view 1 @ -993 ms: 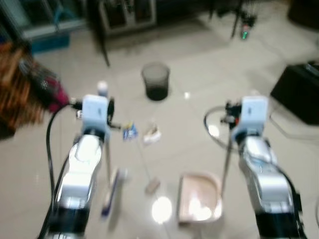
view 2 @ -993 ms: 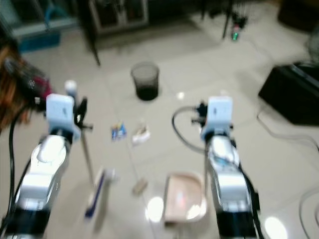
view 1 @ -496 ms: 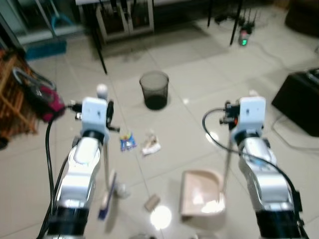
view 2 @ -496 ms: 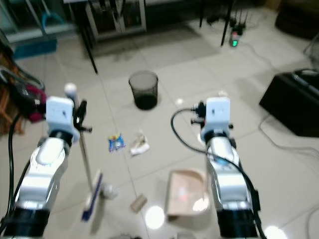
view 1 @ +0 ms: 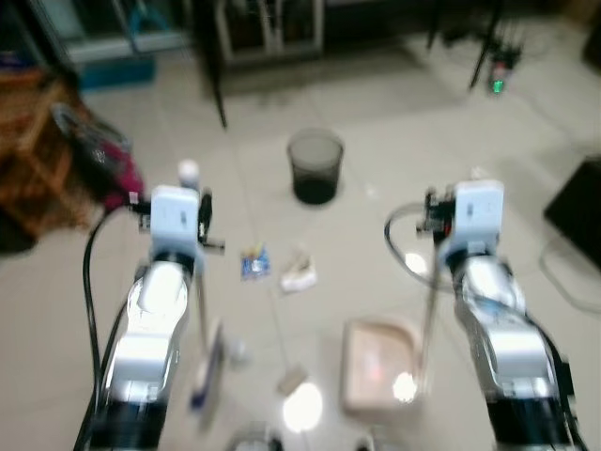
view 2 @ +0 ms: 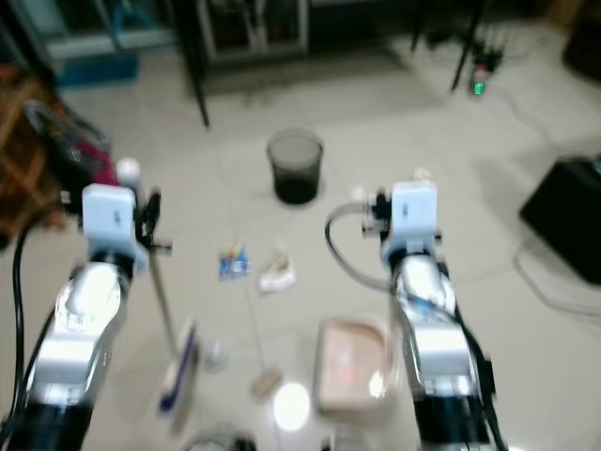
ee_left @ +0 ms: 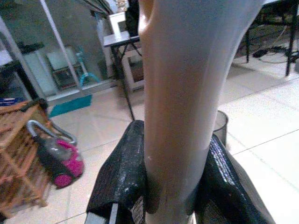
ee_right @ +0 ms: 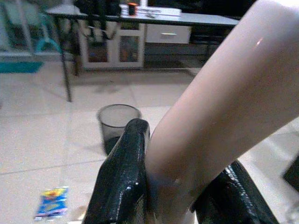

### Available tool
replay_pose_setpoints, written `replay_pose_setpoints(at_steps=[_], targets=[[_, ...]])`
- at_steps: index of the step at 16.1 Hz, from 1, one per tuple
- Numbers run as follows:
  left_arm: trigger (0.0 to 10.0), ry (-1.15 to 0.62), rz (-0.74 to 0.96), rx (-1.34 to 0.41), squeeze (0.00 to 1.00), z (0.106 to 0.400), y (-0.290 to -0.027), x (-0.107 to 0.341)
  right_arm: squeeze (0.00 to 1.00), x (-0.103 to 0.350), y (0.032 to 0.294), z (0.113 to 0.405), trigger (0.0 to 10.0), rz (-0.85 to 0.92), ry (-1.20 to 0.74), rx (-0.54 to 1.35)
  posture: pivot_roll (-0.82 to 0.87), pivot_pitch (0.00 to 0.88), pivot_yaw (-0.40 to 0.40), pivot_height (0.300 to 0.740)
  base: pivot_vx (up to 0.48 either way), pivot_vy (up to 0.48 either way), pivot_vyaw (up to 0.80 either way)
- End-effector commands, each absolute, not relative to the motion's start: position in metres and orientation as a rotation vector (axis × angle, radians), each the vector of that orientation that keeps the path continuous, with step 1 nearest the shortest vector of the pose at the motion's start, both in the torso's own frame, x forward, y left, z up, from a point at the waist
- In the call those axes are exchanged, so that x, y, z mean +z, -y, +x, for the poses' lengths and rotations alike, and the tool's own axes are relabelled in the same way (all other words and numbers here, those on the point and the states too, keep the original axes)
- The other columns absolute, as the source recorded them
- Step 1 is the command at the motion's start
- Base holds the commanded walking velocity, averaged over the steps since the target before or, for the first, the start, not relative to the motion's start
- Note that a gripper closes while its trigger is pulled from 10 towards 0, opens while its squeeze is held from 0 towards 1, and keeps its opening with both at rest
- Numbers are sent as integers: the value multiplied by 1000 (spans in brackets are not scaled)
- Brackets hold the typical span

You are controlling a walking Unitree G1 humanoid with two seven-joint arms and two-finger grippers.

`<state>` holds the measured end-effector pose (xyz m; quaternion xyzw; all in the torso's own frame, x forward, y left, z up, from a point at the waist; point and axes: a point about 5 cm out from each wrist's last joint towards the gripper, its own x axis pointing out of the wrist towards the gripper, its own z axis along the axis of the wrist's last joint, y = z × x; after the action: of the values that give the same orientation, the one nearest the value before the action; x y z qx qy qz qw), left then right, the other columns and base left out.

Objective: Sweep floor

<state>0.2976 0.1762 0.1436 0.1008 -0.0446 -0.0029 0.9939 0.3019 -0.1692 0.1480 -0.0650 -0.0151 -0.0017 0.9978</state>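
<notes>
My left gripper (ee_left: 173, 196) is shut on the broom handle (ee_left: 187, 93); the broom's blue-and-white head (view 1: 205, 365) rests on the tiles by my left arm. On the other side, my right gripper (ee_right: 173, 196) is shut on the dustpan handle (ee_right: 219, 126), and the beige dustpan (view 1: 377, 366) sits on the floor between my arms. Litter lies ahead: a blue wrapper (view 1: 253, 264), a crumpled white scrap (view 1: 299, 275), a small brown piece (view 1: 291, 380) and a pale bit (view 1: 237, 349) beside the broom head.
A dark mesh waste bin (view 1: 315, 166) stands ahead at the middle. A wooden rack and a pink vacuum cleaner (view 1: 113, 169) are at the left. Table legs and a cabinet (view 1: 268, 28) line the back; a black box (view 1: 580, 202) and cables lie at the right.
The whole picture has shifted and blurred, so the camera has moved. Both grippers keep hold of their handles; broom head and dustpan stay in about the same place.
</notes>
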Motion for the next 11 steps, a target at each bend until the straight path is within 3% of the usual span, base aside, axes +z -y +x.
replay_pose_setpoints(at_steps=[1,11], targets=[[10000,129,211,-1,0,298,-176,150,0,153,171,302,10000,-151,61,-7,-118,83,64,740,0,0,0],[10000,123,222,-3,0,294,-180,148,0,146,167,302,10000,-172,48,8,-110,75,62,740,0,0,0]])
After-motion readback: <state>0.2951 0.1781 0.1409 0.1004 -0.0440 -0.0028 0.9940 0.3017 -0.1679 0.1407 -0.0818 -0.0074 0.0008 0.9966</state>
